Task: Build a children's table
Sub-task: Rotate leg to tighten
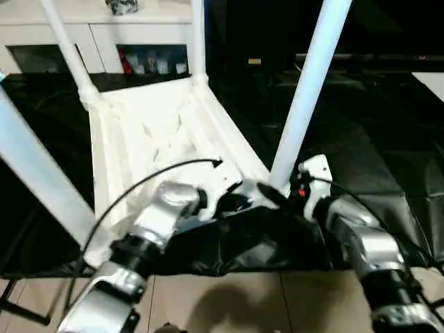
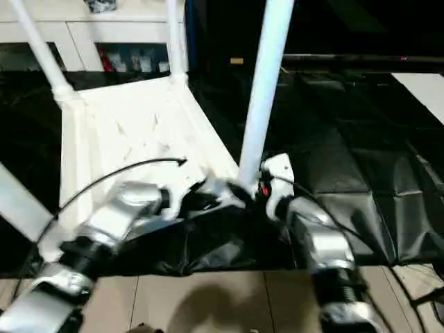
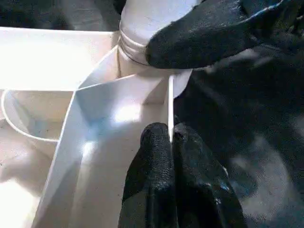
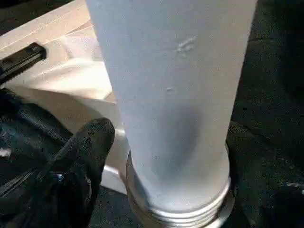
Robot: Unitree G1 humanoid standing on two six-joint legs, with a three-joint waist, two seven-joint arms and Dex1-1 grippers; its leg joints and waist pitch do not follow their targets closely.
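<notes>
Left eye view showed the white table top (image 1: 149, 135) lying upside down on a black sheet (image 1: 361, 146), its legs pointing up. The near right leg (image 1: 309, 87) rose from the corner socket closest to the robot, and both silver forearms met at its foot. The right gripper (image 1: 277, 194) sat at the base of that leg; the left gripper (image 1: 232, 201) was just beside it at the rim. A white cabinet (image 1: 97, 35) stood behind; small items sat on its shelf, but I could read no lettering on them.

Right eye view gave the same scene, with two more legs (image 2: 38, 48) standing at the far corners.

Left wrist view had the left gripper's fingers (image 3: 161, 185) pressed tight together, pinching the thin rim wall (image 3: 169, 104) at their tips. The other gripper's black finger lay against the leg's threaded base.

Right wrist view looked at the leg (image 4: 171, 95) up close, one black finger (image 4: 88, 147) beside it; I could not tell how wide that claw stood. No brand or writing was visible anywhere.
</notes>
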